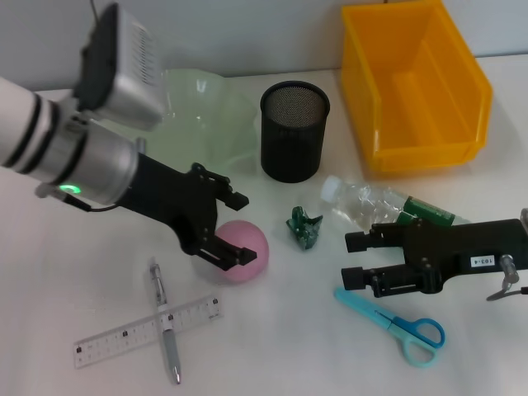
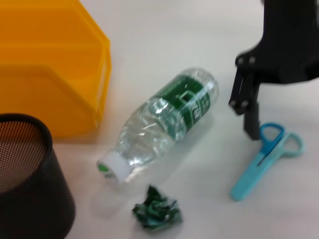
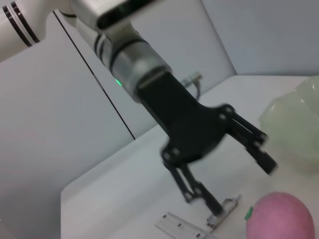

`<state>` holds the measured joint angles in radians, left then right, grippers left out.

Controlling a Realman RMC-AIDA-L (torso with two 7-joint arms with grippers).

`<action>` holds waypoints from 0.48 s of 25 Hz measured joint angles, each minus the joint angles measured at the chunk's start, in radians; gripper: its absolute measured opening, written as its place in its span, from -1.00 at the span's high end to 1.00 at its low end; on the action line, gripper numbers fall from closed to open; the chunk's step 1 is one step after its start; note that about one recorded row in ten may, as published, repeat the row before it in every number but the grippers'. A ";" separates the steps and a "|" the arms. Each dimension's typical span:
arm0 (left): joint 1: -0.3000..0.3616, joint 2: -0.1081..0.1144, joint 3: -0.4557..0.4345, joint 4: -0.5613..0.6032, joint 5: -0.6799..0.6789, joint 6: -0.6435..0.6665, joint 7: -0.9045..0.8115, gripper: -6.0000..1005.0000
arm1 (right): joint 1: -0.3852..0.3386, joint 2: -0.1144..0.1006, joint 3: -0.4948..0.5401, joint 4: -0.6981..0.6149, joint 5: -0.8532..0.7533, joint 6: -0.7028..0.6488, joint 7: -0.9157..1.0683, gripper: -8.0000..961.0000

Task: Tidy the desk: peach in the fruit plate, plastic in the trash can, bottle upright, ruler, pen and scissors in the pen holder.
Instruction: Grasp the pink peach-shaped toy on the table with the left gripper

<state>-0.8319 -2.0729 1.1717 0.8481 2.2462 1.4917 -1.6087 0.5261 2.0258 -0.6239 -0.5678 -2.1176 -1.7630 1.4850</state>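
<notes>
1. The yellow bin (image 1: 417, 82) stands at the far right of the white desk (image 1: 66, 289); the pale green fruit plate (image 1: 206, 111) sits at the far left, partly behind the left arm.
2. The left gripper (image 1: 235, 231) hangs over the pink peach (image 1: 245, 250), its jaws spread wide, one finger beyond the peach and one at its near side; nothing is grasped.
3. The right gripper (image 1: 355, 260) hovers low at the right, jaws parted and empty, just beside the lying bottle (image 1: 384, 206) and over the handle-free end of the scissors (image 1: 396, 322).
4. The black mesh pen holder (image 1: 294, 130) stands upright between plate and bin.
5. The bottle lies on its side, cap toward the pen holder; the blue scissors lie near it.
6. The ruler (image 1: 148, 330) lies at the near left with the pen (image 1: 165, 326) crossing it.
7. The crumpled green plastic (image 1: 304, 228) rests between peach and bottle.
</notes>
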 joint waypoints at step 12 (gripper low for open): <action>-0.017 -0.004 0.178 -0.083 -0.002 -0.192 -0.036 -0.47 | 0.001 -0.009 -0.002 0.002 0.014 -0.018 0.005 -0.61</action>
<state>-0.8493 -2.0772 1.3498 0.7647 2.2438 1.2994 -1.6443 0.5269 2.0171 -0.6259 -0.5661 -2.1039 -1.7810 1.4904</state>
